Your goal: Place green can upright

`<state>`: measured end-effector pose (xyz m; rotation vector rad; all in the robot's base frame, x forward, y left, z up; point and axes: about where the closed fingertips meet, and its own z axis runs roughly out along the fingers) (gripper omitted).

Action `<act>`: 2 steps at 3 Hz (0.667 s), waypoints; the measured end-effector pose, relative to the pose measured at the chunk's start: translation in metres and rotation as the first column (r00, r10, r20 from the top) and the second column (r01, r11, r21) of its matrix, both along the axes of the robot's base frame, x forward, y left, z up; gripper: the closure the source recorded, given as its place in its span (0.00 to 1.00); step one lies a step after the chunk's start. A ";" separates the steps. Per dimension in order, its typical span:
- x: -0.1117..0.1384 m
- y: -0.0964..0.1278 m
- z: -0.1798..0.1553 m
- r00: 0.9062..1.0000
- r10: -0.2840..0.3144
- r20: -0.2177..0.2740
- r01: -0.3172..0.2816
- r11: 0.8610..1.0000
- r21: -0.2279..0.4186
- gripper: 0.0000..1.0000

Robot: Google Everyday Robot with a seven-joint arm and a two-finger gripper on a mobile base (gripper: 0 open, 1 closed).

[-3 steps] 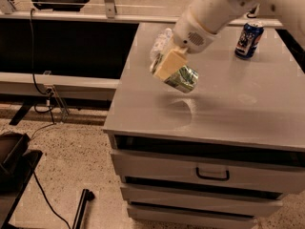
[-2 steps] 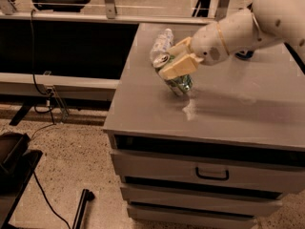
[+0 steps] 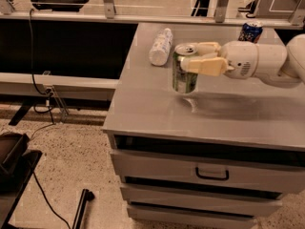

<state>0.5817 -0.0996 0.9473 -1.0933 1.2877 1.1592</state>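
The green can [image 3: 184, 75] is held upright above the grey cabinet top [image 3: 228, 116], silver top with pull tab facing up. My gripper [image 3: 193, 56] reaches in from the right at the can's upper part. Its cream fingers [image 3: 204, 66] lie on either side of the can's top and are closed on it. The white arm extends off to the right edge.
A white plastic bottle [image 3: 160, 46] lies on its side just behind and left of the can. A blue can [image 3: 250, 32] stands at the back right. The cabinet has drawers [image 3: 209, 171] below. The cabinet's left edge drops to the floor.
The can went from tilted in the air to upright above the cabinet top. The arm swung lower and now reaches in from the right.
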 end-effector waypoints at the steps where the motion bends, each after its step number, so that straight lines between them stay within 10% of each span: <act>1: -0.004 0.000 0.015 0.999 0.030 -0.014 -0.029 0.993 0.112 1.00; 2: -0.004 0.001 0.012 1.000 0.027 -0.012 -0.025 0.996 0.091 1.00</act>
